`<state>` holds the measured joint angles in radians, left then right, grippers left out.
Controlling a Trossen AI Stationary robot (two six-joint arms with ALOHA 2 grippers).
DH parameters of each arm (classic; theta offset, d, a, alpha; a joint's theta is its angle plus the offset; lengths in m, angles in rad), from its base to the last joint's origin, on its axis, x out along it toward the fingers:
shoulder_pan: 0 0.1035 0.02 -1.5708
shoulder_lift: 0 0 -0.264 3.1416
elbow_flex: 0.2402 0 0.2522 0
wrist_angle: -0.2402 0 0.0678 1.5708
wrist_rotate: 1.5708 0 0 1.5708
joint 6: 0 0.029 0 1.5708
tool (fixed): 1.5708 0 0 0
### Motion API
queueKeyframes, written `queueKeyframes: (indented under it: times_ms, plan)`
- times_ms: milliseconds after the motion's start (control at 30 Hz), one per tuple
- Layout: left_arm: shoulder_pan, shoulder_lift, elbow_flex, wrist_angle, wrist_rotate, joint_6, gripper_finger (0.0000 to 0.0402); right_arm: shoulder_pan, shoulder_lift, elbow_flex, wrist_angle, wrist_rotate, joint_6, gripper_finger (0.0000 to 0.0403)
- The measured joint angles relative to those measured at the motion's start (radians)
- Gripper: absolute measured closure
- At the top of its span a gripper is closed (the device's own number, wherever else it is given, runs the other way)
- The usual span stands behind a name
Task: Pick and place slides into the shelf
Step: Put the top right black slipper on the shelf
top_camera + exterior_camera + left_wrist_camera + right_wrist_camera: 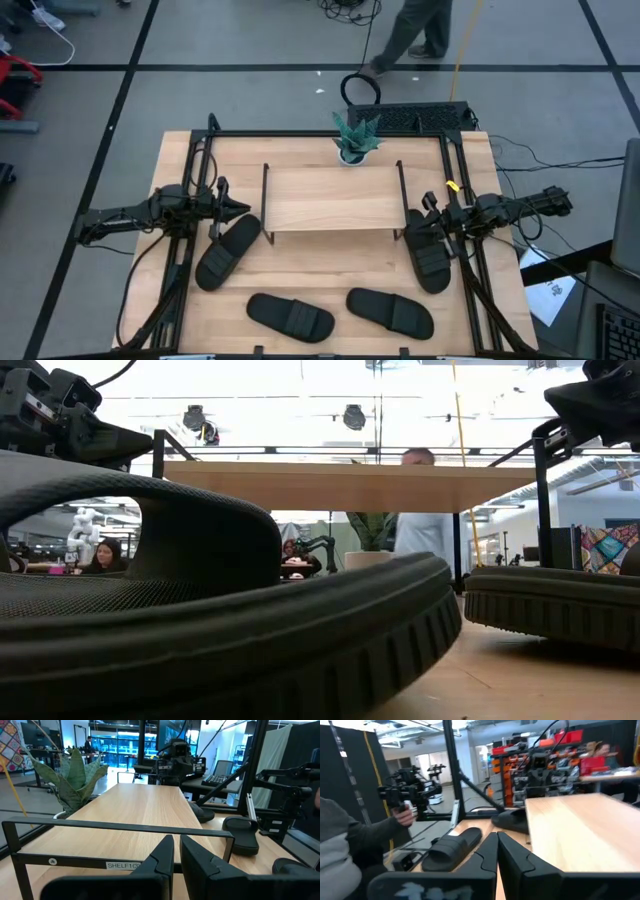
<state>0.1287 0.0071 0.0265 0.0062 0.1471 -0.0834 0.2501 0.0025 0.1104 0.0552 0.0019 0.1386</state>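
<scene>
In the high view, the large light wooden table [330, 270] fills the middle of the frame. At its centre stands the low shelf [330, 198] with a pale rectangular wooden top board and a thin dark wire frame. A small green spiky plant in a white pot [355, 140] stands just above the shelf in the picture, at the table's upper edge.

Four black slip-on slides with ribbed straps lie on the table, none on the shelf. One slide [227, 251] lies tilted at centre-left, just beside the shelf's lower left corner. A second slide [430, 252] lies at centre-right, near the shelf's lower right corner. A third slide [290, 316] and a fourth slide [390, 312] lie side by side near the bottom edge of the picture, well below the shelf.

The left claw [240, 209] hangs at the shelf's left end, just above the centre-left slide; in the left wrist view its fingers [162, 857] stand narrow, almost together, holding nothing. The right claw [418, 222] hangs at the shelf's right end over the centre-right slide; the right wrist view shows its fingers [487, 852] likewise nearly closed and empty.

A person [415, 25] walks on the grey floor at the top of the high view.
</scene>
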Motion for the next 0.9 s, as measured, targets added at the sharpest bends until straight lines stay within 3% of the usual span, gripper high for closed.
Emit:
queueKeyframes:
  times_ms: [333, 600, 900]
  plan:
    - [0.000, 0.000, 0.000, 0.035, -0.002, 0.011, 0.0371, 0.000, 0.000, 0.000, 0.016, -0.002, -0.018, 0.0403]
    - [0.000, 0.000, 0.001, 0.232, -0.016, 0.219, 0.0371, 0.000, 0.000, 0.000, 0.015, -0.003, -0.045, 0.0403]
    - [0.000, 0.000, 0.001, 0.225, -0.018, 0.342, 0.0371, 0.000, 0.007, 0.000, 0.015, -0.003, -0.046, 0.0403]
